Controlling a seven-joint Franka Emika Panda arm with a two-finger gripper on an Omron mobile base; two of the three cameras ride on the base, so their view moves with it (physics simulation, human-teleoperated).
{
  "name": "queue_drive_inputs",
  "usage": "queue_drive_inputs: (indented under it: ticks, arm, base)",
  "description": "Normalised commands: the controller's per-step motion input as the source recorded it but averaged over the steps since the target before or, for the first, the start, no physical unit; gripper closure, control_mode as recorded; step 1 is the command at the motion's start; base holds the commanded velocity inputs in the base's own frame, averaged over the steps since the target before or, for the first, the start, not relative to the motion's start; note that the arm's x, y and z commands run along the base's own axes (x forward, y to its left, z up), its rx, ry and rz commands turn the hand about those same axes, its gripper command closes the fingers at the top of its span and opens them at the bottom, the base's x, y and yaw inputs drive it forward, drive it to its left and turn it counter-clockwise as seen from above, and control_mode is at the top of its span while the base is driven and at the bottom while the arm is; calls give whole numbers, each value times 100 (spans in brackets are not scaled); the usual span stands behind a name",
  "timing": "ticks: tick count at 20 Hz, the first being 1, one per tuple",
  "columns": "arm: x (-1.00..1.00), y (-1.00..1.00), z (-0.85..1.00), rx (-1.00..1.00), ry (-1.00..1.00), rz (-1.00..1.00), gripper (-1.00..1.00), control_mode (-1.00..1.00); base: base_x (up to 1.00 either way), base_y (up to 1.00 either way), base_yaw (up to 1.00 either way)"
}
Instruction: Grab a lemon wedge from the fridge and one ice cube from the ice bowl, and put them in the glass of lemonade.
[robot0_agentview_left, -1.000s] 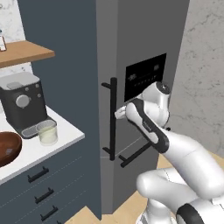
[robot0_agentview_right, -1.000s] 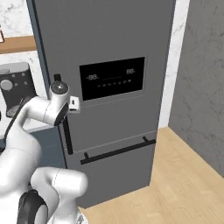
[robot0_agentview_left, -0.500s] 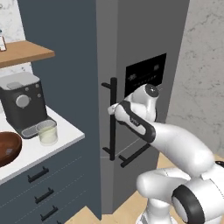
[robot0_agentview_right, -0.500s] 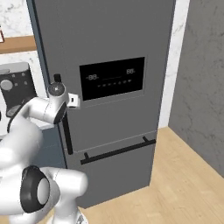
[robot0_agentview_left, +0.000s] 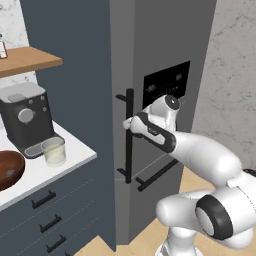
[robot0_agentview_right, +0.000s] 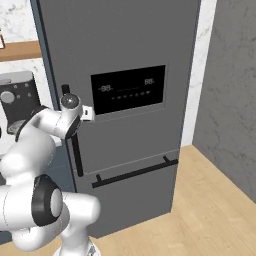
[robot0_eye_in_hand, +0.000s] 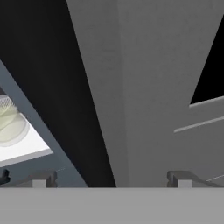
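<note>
The grey fridge (robot0_agentview_left: 150, 45) stands shut, its black display panel (robot0_agentview_right: 127, 90) facing me; the lemon wedge is hidden. My gripper (robot0_agentview_left: 127, 124) is open at the long black vertical handle (robot0_agentview_left: 130, 145), about a third of the way down it. In the hand view the handle (robot0_eye_in_hand: 89, 113) runs diagonally between my gripper's (robot0_eye_in_hand: 111, 180) spread fingertips (robot0_eye_in_hand: 43, 179). The glass of lemonade (robot0_agentview_left: 54, 151) stands on the white counter (robot0_agentview_left: 75, 150) left of the fridge. The dark wooden ice bowl (robot0_agentview_left: 7, 170) sits further left at the frame's edge.
A black coffee machine (robot0_agentview_left: 25, 120) stands behind the glass, under a wooden shelf (robot0_agentview_left: 30, 59). Dark drawers (robot0_agentview_left: 50, 220) run below the counter. A horizontal black handle (robot0_agentview_right: 132, 172) crosses the fridge's lower drawer. A grey wall (robot0_agentview_right: 230, 90) stands to the fridge's right.
The arm has barely moved, keeping the open gripper at the vertical handle. The fridge door has stayed shut.
</note>
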Motion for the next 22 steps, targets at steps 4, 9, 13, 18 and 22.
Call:
queue_drive_inputs:
  ticks: [4, 9, 13, 18, 22]
  arm:
    - [20, 25, -18, 0, -1, 0, -100, -100]
    - [49, 6, -24, 0, 0, 0, -100, -100]
    - [36, 0, -17, 0, 0, 0, -100, -100]
    - [26, 6, -20, 0, 0, 0, -100, -100]
    - [33, 3, 1, 0, 6, 0, 100, -100]
  base:
    - [0, 0, 0]
    - [0, 0, 0]
    - [0, 0, 0]
    - [0, 0, 0]
    - [0, 0, 0]
